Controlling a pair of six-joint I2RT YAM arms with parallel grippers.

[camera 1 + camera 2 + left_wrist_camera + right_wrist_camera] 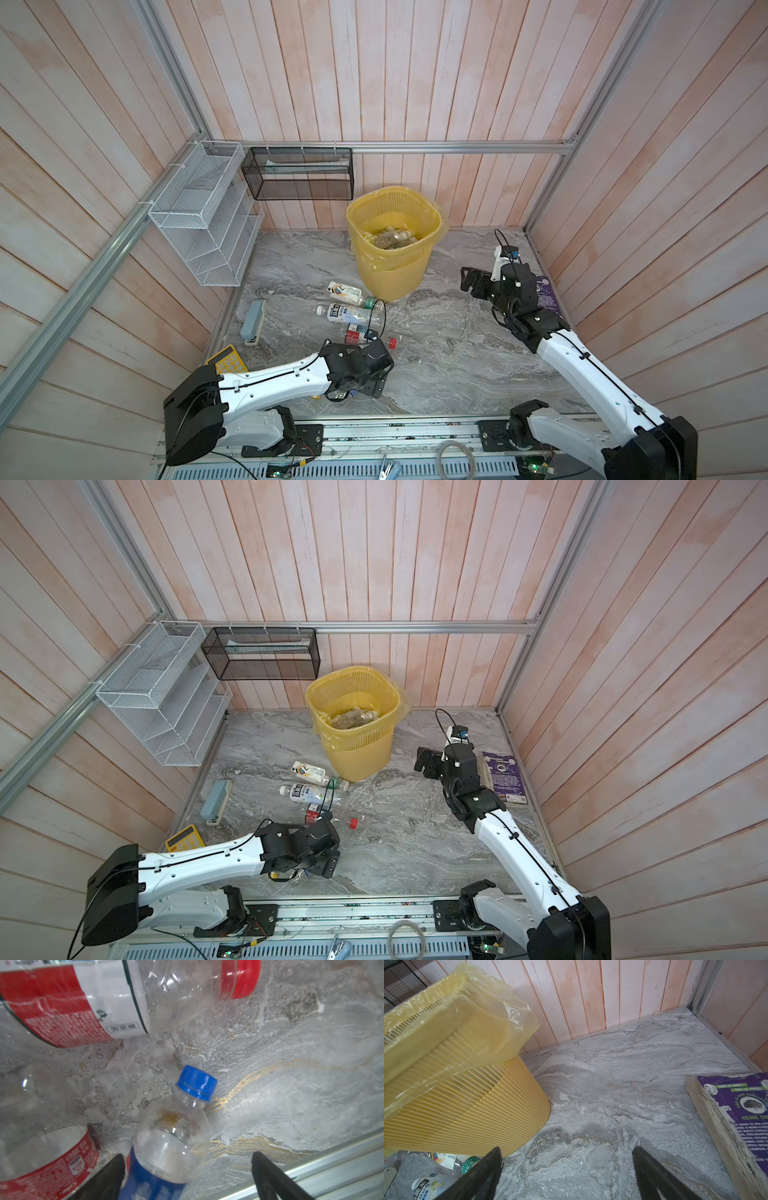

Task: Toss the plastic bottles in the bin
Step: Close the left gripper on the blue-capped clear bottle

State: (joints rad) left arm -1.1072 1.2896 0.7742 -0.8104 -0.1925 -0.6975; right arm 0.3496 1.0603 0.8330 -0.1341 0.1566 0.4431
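Observation:
The yellow lattice bin (pixel 392 253) with its bag liner stands at the back of the marble table and holds several bottles (pixel 390 239). Three more plastic bottles lie in front of it: two white-labelled (pixel 345 293) (pixel 345 313) and a red-labelled one (pixel 357 334) with a red cap (pixel 239 978). My left gripper (pixel 187 1155) points down near the table's front edge, open. A clear bottle with a blue cap and blue label (pixel 172 1136) lies between its fingers, beside one and well apart from the other. My right gripper (pixel 566 1148) hovers open and empty to the right of the bin (pixel 467 1105).
A purple book (pixel 546 297) lies by the right wall. A yellow calculator (pixel 228 361) and a blue-grey case (pixel 253 322) lie at the left. A white wire rack (pixel 203 220) and a black mesh basket (pixel 297 174) hang at the back left. A metal rail (pixel 332 1157) edges the front.

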